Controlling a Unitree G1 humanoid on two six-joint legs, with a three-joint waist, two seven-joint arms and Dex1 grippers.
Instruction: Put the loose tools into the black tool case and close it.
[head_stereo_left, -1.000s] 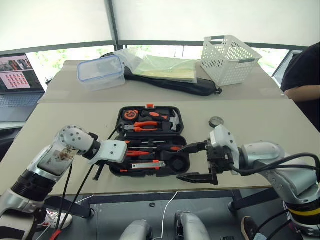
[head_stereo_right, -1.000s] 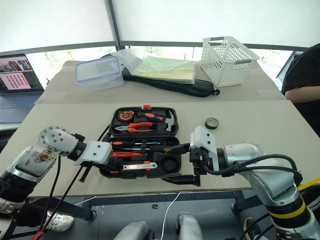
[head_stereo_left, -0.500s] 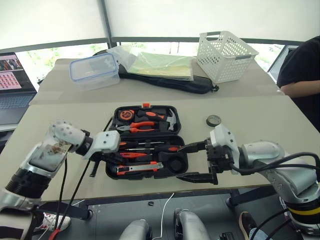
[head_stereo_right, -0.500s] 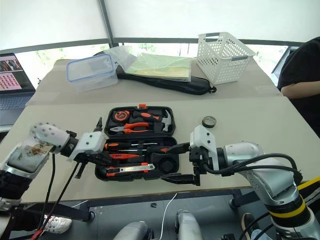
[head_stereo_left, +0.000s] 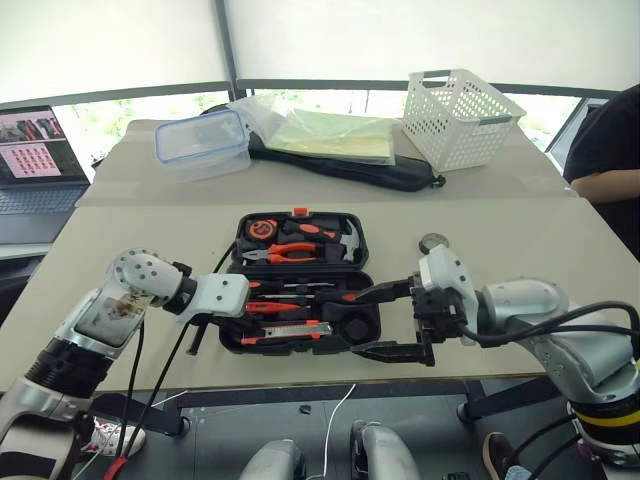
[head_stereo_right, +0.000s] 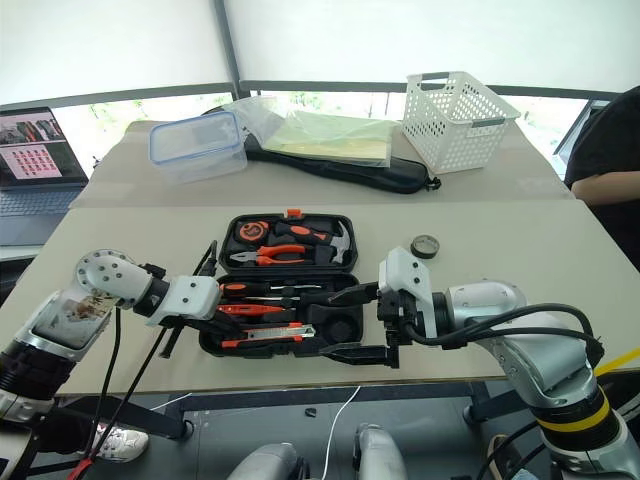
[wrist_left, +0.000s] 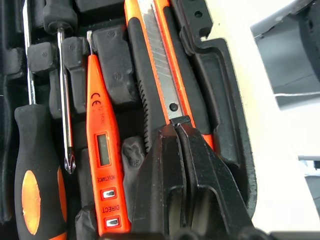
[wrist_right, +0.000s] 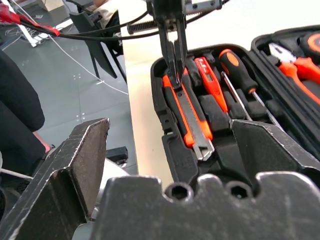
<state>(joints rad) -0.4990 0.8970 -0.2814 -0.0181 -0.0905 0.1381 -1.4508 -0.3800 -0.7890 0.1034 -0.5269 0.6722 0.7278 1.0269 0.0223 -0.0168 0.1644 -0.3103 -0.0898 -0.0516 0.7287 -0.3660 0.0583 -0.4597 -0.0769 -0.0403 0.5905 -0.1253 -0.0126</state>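
At the table's near edge the black moulded-plastic hinged tool case (head_stereo_left: 300, 280) lies open on the beige tabletop (head_stereo_left: 520, 240). The right gripper (head_stereo_left: 385, 320) hangs level at the case's three-o'clock end, its two black fingers spread wide with nothing between them. The left gripper (wrist_left: 176, 129) reaches in from nine o'clock, its fingers pressed together, tips down on the black-and-orange utility knife (wrist_left: 162, 70), which lies in the nearest recess; whether they pinch it I cannot tell. Just beyond the knife lies the slim orange tester screwdriver (wrist_left: 100, 145), then the two orange-and-black-handled screwdrivers (wrist_left: 37, 170), all seated in the near half. The far half, at twelve o'clock, holds orange-handled pliers (head_stereo_left: 290, 252), a hammer (head_stereo_left: 345, 243) and a round tape measure (head_stereo_left: 260, 229). The small dark tape roll (head_stereo_left: 433, 242) sits on the tabletop at two o'clock from the case, well apart from it. Farther back are a clear lidded plastic box (head_stereo_left: 203, 144), a long black soft bag (head_stereo_left: 370, 172) under clear plastic sheets (head_stereo_left: 330, 135), and a white lattice basket (head_stereo_left: 458, 116). A laptop (head_stereo_left: 35, 160) stands at ten o'clock; a person's dark sleeve (head_stereo_left: 610, 140) shows at two o'clock.
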